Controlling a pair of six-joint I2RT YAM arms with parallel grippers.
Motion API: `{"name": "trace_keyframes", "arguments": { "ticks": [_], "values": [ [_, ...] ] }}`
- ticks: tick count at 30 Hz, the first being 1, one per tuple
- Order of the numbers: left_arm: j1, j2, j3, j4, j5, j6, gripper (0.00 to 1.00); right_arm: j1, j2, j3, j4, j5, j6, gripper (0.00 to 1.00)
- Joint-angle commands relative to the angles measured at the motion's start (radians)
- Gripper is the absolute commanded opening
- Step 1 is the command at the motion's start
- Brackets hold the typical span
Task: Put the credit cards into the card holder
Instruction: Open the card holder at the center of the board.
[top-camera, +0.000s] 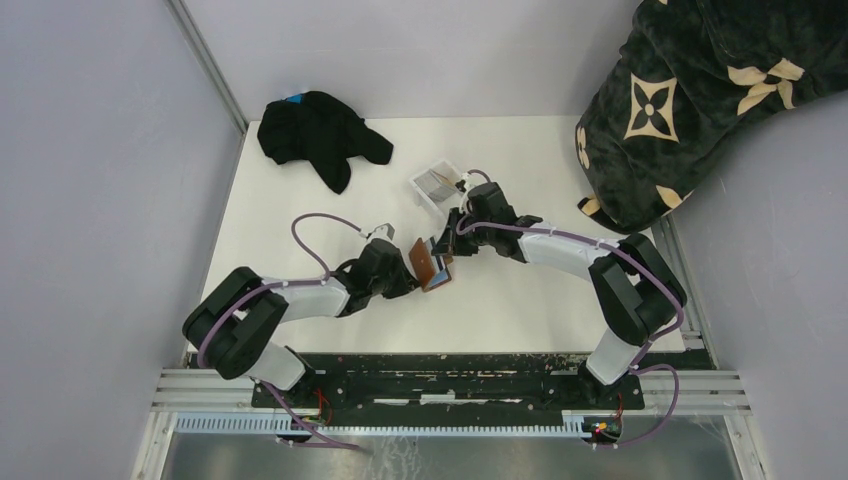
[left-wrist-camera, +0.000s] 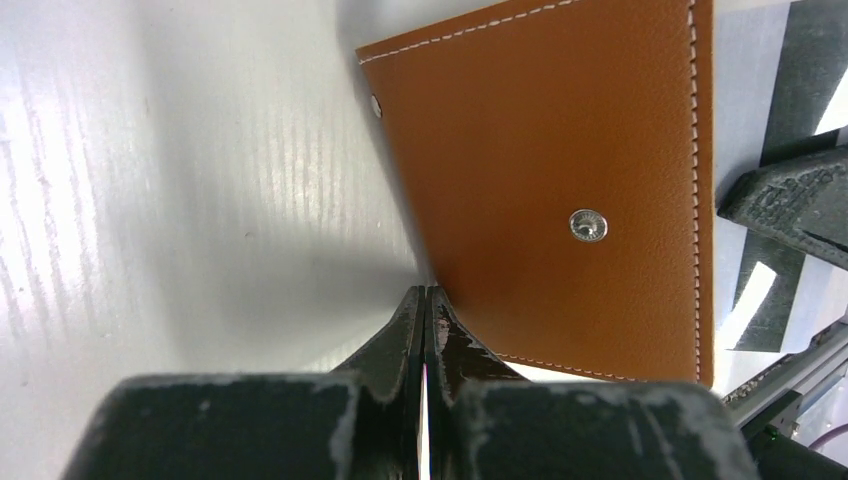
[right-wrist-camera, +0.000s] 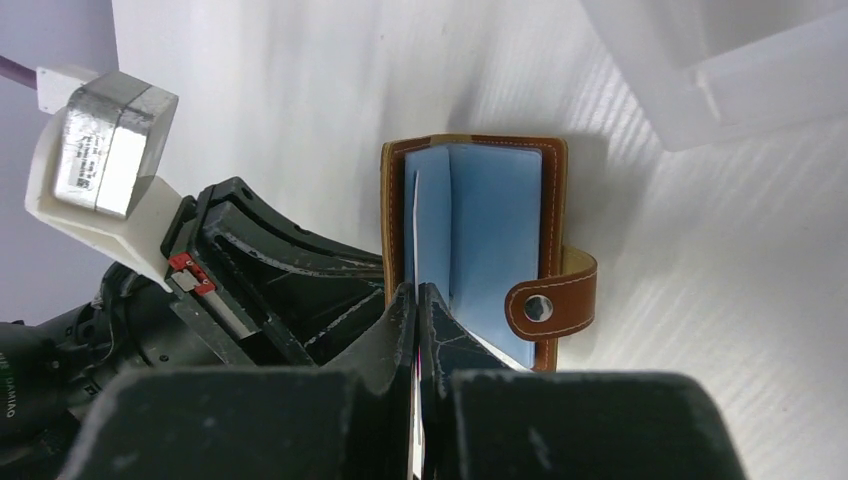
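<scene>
Right pincer (right-wrist-camera: 415, 292): jaws pressed fully together, tips at the gap between the left cover and first leaf of the card holder (right-wrist-camera: 475, 240). A card can be made out in the grip.

Left pincer (left-wrist-camera: 425, 293): jaws likewise tight shut, tips against the holder's outer lower edge. Cannot tell whether it nips a leaf or only braces.

Card holder: brown leather, open, near the middle of the bench (top-camera: 540, 160), between both pincers. Light blue leaves (right-wrist-camera: 490, 230) fanned; snap tab (right-wrist-camera: 550, 300) hanging right.

Clear tray (top-camera: 420, 192): toward the far edge, apart from the holder. Greyish contents, likely the credit cards (top-camera: 438, 180), too small to confirm.

Handling note: enter parallel to the leaves and square to one slot. Press gently, since the holder would likely tip or fold, and let the left pincer brace it.
</scene>
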Motion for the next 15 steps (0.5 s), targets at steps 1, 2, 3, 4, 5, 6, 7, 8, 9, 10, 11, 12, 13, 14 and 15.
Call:
{"name": "trace_keyframes", "arguments": {
  "ticks": [1, 2, 3, 4, 5, 6, 7, 8, 9, 10, 11, 12, 13, 14, 15],
  "values": [
    [-0.002, -0.012, -0.071, -0.139, -0.048, 0.008, 0.03, 0.029, -0.023, 0.062, 0.017, 0.011, -0.005, 0.01],
    [-0.002, -0.019, -0.078, -0.14, -0.049, 0.005, 0.03, 0.035, -0.02, 0.067, 0.015, 0.013, -0.008, 0.01],
    [-0.002, -0.027, -0.085, -0.142, -0.05, 0.002, 0.03, 0.043, -0.016, 0.07, 0.015, 0.016, -0.008, 0.01],
    [-0.002, -0.035, -0.091, -0.144, -0.052, -0.001, 0.03, 0.051, -0.012, 0.074, 0.014, 0.018, -0.009, 0.01],
    [-0.002, -0.043, -0.098, -0.146, -0.054, -0.005, 0.03, 0.062, -0.009, 0.077, 0.013, 0.023, -0.013, 0.01],
    [-0.002, -0.054, -0.107, -0.147, -0.056, -0.009, 0.03, 0.072, -0.006, 0.083, 0.011, 0.028, -0.014, 0.01],
    [-0.002, -0.062, -0.116, -0.147, -0.057, -0.013, 0.03, 0.083, -0.003, 0.087, 0.005, 0.034, -0.02, 0.01],
    [-0.002, -0.072, -0.124, -0.147, -0.058, -0.017, 0.03, 0.093, 0.001, 0.092, 0.002, 0.039, -0.025, 0.01],
    [-0.002, -0.079, -0.133, -0.147, -0.06, -0.022, 0.03, 0.103, 0.006, 0.097, -0.001, 0.043, -0.027, 0.01],
    [-0.002, -0.087, -0.14, -0.148, -0.061, -0.025, 0.03, 0.114, 0.014, 0.1, -0.002, 0.048, -0.03, 0.01],
    [-0.002, -0.096, -0.15, -0.147, -0.062, -0.031, 0.03, 0.123, 0.019, 0.104, -0.003, 0.052, -0.033, 0.01],
    [-0.002, -0.106, -0.161, -0.146, -0.064, -0.037, 0.03, 0.136, 0.027, 0.106, -0.003, 0.055, -0.035, 0.01],
    [-0.002, -0.117, -0.174, -0.143, -0.065, -0.045, 0.03, 0.146, 0.033, 0.108, -0.003, 0.06, -0.038, 0.01],
    [-0.002, -0.131, -0.188, -0.138, -0.066, -0.053, 0.03, 0.156, 0.04, 0.109, -0.003, 0.066, -0.041, 0.01],
    [-0.002, -0.139, -0.202, -0.137, -0.066, -0.061, 0.03, 0.165, 0.047, 0.108, -0.002, 0.072, -0.044, 0.01]
  ]
}}
